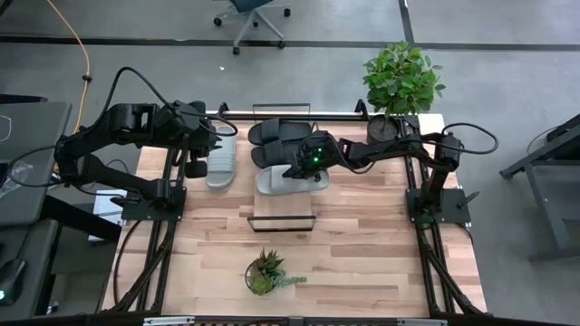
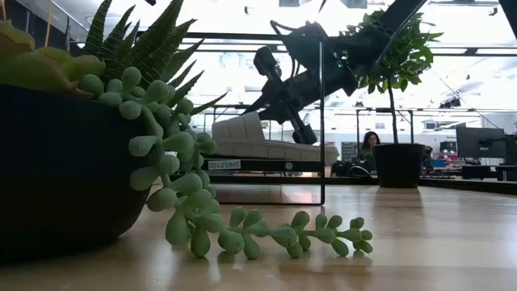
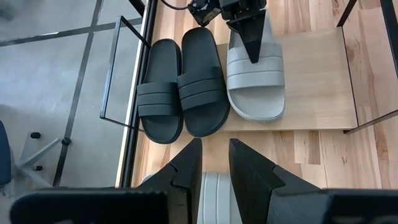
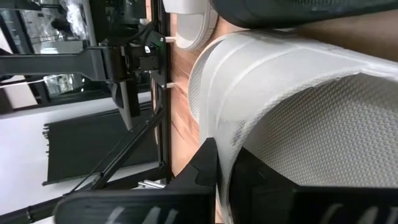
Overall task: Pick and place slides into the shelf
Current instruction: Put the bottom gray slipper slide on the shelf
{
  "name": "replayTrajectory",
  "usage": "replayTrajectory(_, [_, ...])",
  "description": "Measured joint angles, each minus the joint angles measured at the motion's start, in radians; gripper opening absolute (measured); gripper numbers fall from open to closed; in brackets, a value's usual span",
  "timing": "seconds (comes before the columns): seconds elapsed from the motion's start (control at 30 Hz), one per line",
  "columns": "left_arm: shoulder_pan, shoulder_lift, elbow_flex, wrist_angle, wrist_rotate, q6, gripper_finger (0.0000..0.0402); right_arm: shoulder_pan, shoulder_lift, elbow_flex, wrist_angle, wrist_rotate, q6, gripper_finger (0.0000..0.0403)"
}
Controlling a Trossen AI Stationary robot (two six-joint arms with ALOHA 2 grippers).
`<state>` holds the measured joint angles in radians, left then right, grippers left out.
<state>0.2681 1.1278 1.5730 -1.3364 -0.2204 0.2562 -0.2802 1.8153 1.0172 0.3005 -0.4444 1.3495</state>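
Note:
Two black slides [image 1: 281, 133] lie side by side across the far end of the shelf [image 1: 285, 206], a light-wood board. Next to them a light grey slide [image 1: 290, 179] lies across the board, and my right gripper [image 1: 294, 168] is shut on it. A second grey slide [image 1: 220, 159] lies sole-down on the table left of the shelf. My left gripper [image 3: 214, 144] hangs above this one, open by a narrow gap with nothing between its fingers. My right gripper pinches the grey slide's strap at its heel-side edge [image 4: 225, 134], one finger [image 3: 252, 40] on top of the strap and the other inside under it. It comes from the table's right, slanting down along the slide. The slide rests on the shelf board.
A tall potted plant [image 1: 399, 81] stands at the far right corner and a small succulent pot [image 1: 265, 272] near the front edge. Black wire frames [image 1: 281, 110] rise at the shelf's ends. A person [image 2: 370, 145] sits in the room beyond.

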Motion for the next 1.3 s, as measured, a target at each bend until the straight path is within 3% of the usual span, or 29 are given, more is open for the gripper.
replayTrajectory(1.3, [0.000,0.000,0.000,0.000,0.000,0.000,0.0069,0.007,0.020,0.050,-0.051,-0.034,-0.018,0.0000])
